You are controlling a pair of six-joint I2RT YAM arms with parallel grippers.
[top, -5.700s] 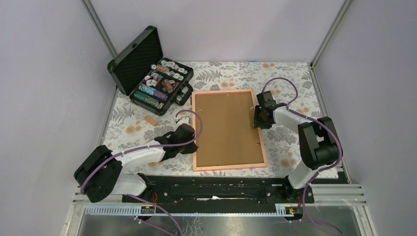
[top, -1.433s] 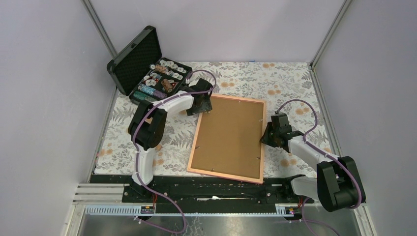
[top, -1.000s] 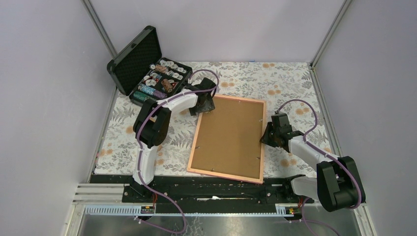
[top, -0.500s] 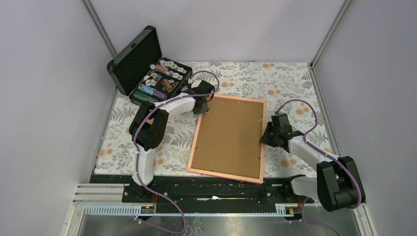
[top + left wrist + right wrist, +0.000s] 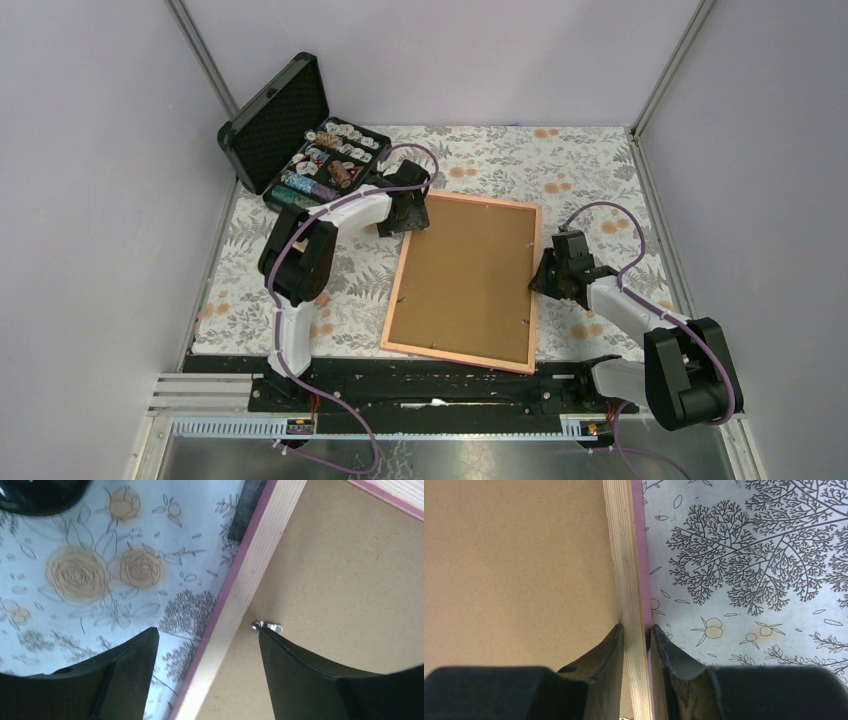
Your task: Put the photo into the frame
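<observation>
The frame (image 5: 456, 358) lies face down and slightly askew on the flowered cloth, its brown backing board (image 5: 465, 280) facing up. The photo is out of view. My left gripper (image 5: 412, 212) hovers over the frame's far left corner. It stands open (image 5: 206, 630) astride the pale wooden border (image 5: 235, 605), with one finger over the cloth and the other beside a small metal tab (image 5: 267, 626). My right gripper (image 5: 545, 278) is at the frame's right edge, shut (image 5: 637, 626) on the border strip (image 5: 624, 555).
An open black case (image 5: 300, 150) full of poker chips stands at the far left, close behind the left gripper. Flowered cloth (image 5: 590, 170) covers the table. Metal corner posts and grey walls close in the sides.
Since the earliest frame the frame has turned askew, the left arm has gone to its far left corner and the right arm nearer. In the last second the left gripper has shifted and opened wide.
</observation>
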